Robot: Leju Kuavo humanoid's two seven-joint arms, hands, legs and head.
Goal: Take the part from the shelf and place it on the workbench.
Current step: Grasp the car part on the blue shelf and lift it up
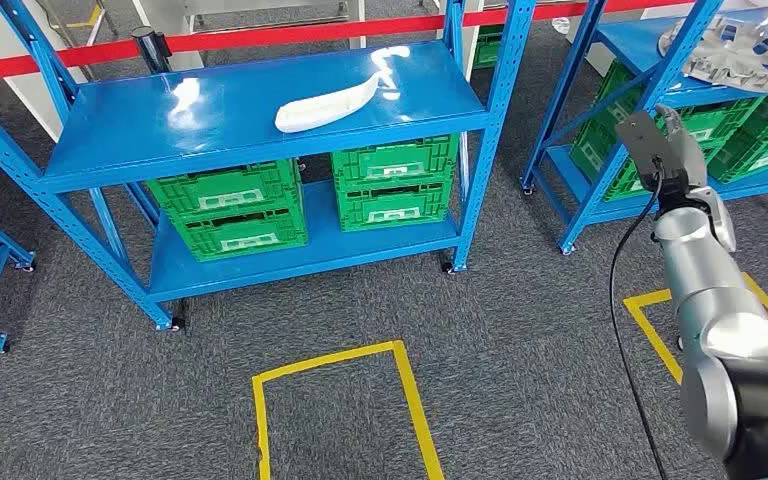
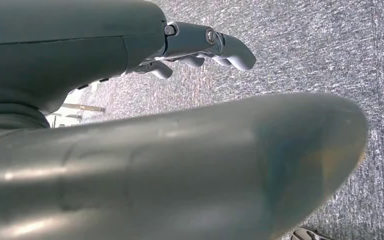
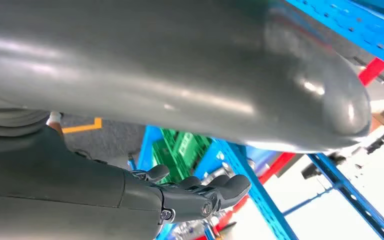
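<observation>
Head view: the part (image 1: 338, 100), a long white curved piece, lies on the top board of the blue shelf (image 1: 140, 120), toward the board's right half and nearer its front edge than its back. It lies flat and nothing touches it. Green crates (image 1: 228, 210) sit on the lower board. Yellow floor tape (image 1: 340, 380) marks a box on the grey carpet in front of the shelf. A second blue rack (image 1: 620, 130) stands to the right, with metal castings (image 1: 740, 50) on its top board. The right arm is raised at the picture's right side, and the right hand (image 1: 672, 150) hangs in the air before that second rack, well apart from the part. Whether its fingers are spread or curled cannot be told here.

Left wrist view: the left hand (image 2: 200, 47) hangs over bare carpet, fingers loosely bent and apart, with nothing in them.

Right wrist view: the right hand (image 3: 195, 192) has its fingers slightly curled with gaps between them, and it holds nothing. Blue rack posts and green crates lie behind it.

Judgement: the task is at its start. The part is untaken, so the reach, the grasp, the carry and the set-down on the workbench are all left
</observation>
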